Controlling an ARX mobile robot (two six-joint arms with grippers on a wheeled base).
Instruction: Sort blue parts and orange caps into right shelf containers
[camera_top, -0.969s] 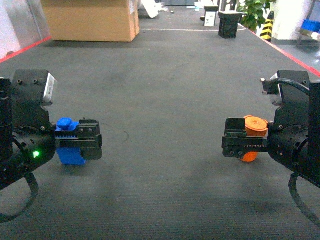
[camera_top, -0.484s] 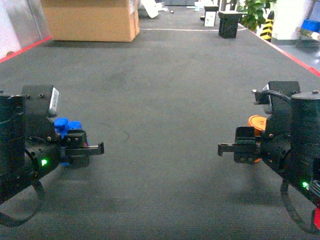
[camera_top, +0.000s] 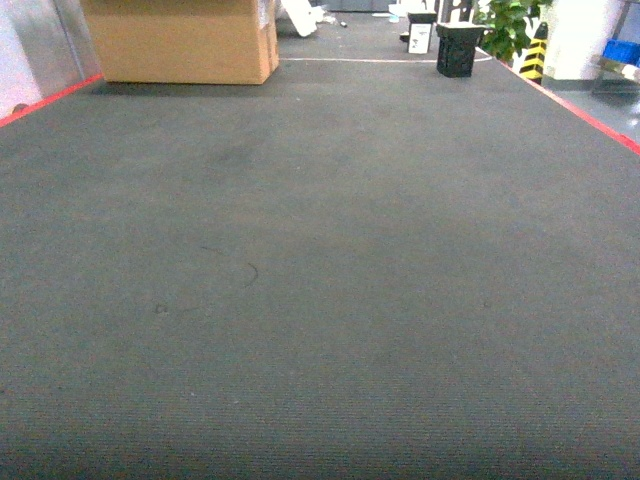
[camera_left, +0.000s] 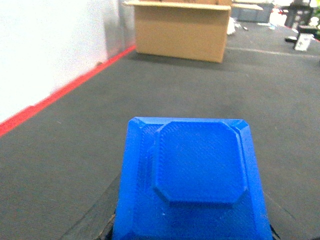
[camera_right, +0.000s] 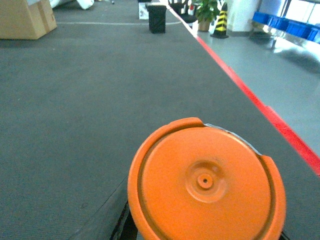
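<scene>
Two parts fill the wrist views: a blue part (camera_left: 187, 177) takes up the lower centre of the left wrist frame, and an orange cap (camera_right: 206, 181) sits at the lower centre of the right wrist frame. The grippers clamp these pieces. The head view shows only dark grey carpet (camera_top: 320, 280), a cardboard box (camera_top: 180, 40) at upper left, a red floor line (camera_top: 590, 112) along the upper right
</scene>
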